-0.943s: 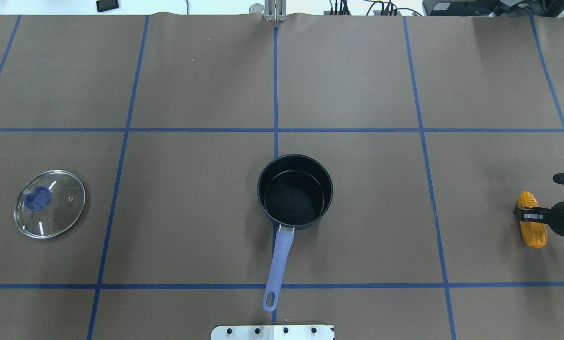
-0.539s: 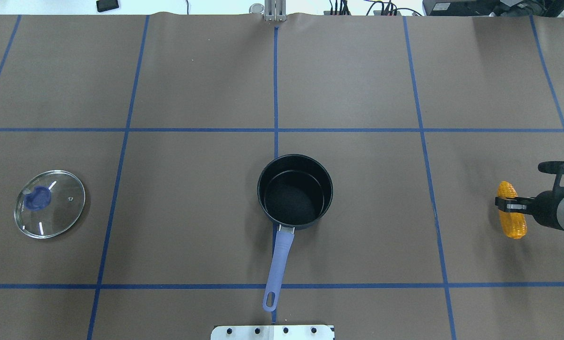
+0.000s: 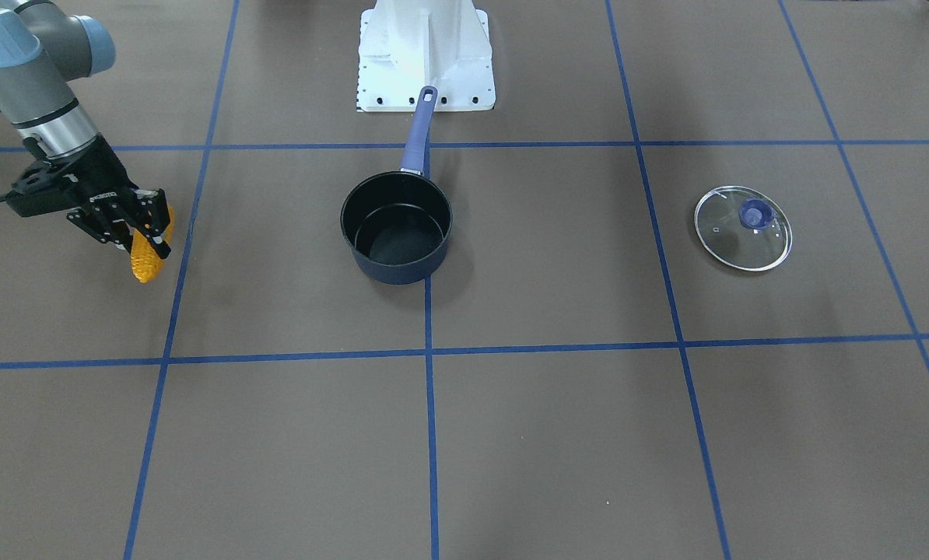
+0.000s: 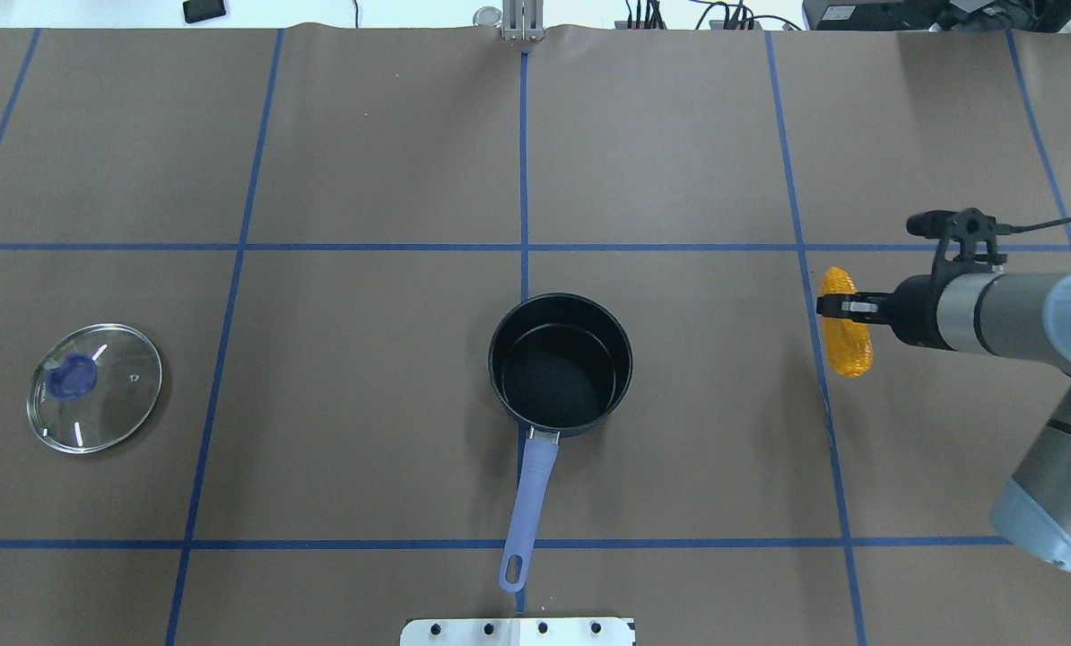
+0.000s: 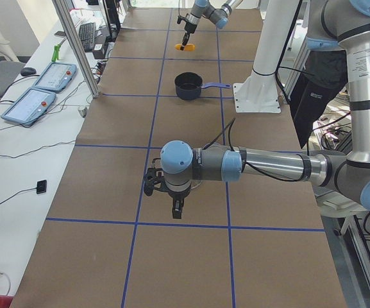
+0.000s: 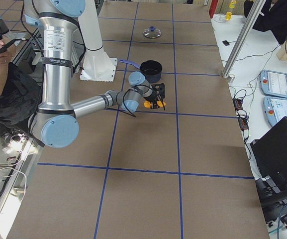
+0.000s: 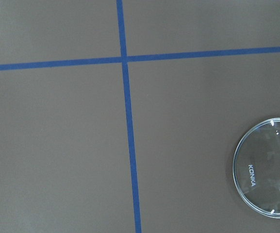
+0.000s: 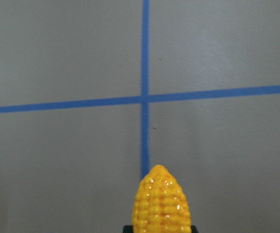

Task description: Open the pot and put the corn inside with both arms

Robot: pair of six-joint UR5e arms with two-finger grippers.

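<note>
The orange-yellow corn (image 4: 846, 330) hangs in my right gripper (image 4: 844, 307), which is shut on its middle and holds it above the table, well right of the pot. It also shows in the front view (image 3: 146, 257) and the right wrist view (image 8: 161, 206). The dark pot (image 4: 496, 341) with a blue handle (image 4: 532, 489) stands open and empty at the table's centre. Its glass lid (image 4: 94, 388) with a blue knob lies flat at the far left. My left gripper (image 5: 176, 209) shows only in the exterior left view, raised over the table; I cannot tell whether it is open.
The brown table cover carries a grid of blue tape lines (image 4: 524, 161). The white base plate (image 4: 518, 631) sits at the near edge behind the pot handle. The left wrist view shows the lid (image 7: 268, 174) at its right edge.
My right gripper has carried the corn leftward and a little away from the robot, from the table's right edge toward the pot. The pot and lid have not moved.
</note>
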